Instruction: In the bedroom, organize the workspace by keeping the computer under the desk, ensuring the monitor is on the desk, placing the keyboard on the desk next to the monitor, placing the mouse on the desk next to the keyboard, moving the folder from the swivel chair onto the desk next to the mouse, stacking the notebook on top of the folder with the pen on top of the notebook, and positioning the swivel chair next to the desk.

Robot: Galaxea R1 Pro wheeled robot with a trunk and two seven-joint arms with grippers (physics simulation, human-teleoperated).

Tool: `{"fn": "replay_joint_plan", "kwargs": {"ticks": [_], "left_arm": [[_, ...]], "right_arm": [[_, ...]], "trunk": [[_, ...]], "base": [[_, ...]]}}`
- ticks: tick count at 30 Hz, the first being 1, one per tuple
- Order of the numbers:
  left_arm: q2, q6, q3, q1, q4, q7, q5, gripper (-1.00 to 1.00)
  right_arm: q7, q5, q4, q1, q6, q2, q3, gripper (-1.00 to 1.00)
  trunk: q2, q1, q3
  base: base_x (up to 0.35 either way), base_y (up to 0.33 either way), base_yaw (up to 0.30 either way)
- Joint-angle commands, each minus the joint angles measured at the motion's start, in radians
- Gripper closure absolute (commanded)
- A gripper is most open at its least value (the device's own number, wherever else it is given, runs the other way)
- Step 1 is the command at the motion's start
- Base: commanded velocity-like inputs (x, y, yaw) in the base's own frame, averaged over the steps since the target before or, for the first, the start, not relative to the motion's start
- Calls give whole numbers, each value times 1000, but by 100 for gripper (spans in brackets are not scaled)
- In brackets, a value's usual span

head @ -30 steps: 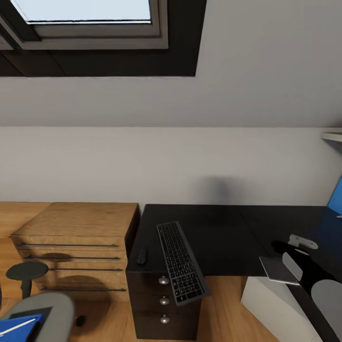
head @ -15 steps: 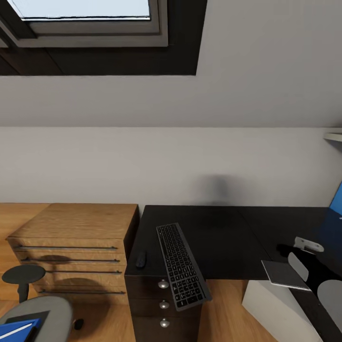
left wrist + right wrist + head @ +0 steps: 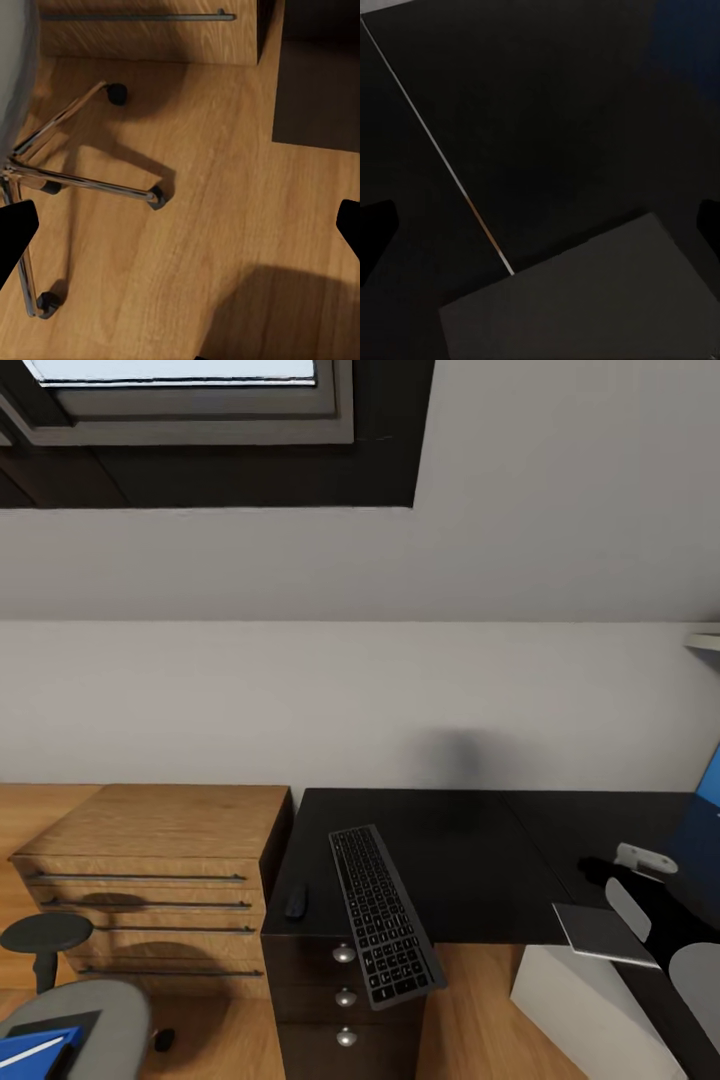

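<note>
Our right arm (image 3: 690,960) reaches in at the right edge of the head view, over the right wing of the bench (image 3: 470,860), with a flat grey notebook (image 3: 605,934) lying just under it at the bench's near edge. In the right wrist view the right gripper (image 3: 540,217) has its jaws set wide apart, dark tips at either border, above the glossy black top and the notebook (image 3: 577,300). The left gripper (image 3: 180,225) hangs low over the wooden floor (image 3: 225,225), jaws also apart, with the chrome star base and casters of the swivel chair (image 3: 67,180) beneath it. On the bench the keyboard (image 3: 385,915) lies slanted, its near end overhanging the front edge above the three silver-knobbed drawers (image 3: 345,995); the small black mouse (image 3: 297,901) sits just left of it. The swivel chair (image 3: 80,1010) stands at the near left, carrying the blue folder (image 3: 35,1048) on its seat. A light wooden drawer chest (image 3: 160,870) stands against the left side of the bench. Behind runs a pale wall (image 3: 360,690), with a dark-framed skylight (image 3: 200,420) in the sloped ceiling above.
</note>
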Motion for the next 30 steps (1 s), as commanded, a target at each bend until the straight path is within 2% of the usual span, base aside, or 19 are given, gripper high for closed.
{"fn": "replay_joint_plan", "kwargs": {"ticks": [1,9,16,30], "left_arm": [[1,-6,-8,-1,0,5,11,-100],[1,-2,-8,-1,1,7,11,-100],[1,-1,-8,-1,2,7,11,-100],[1,-5,-10,-1,2,7,11,-100]], "right_arm": [[-8,-7,-2,-1,5,-2,8,-100],[-9,-7,-3,0,5,-2,8,-100],[-9,-7,-3,-1,6,-3,7,-100],[-9,-7,-3,-1,6,-3,6,-100]], "trunk": [[-8,4,-5],[-64,35,-30],[-64,35,-31],[-64,35,-51]], "base": [[0,0,0],[0,0,0],[0,0,0],[0,0,58]]}}
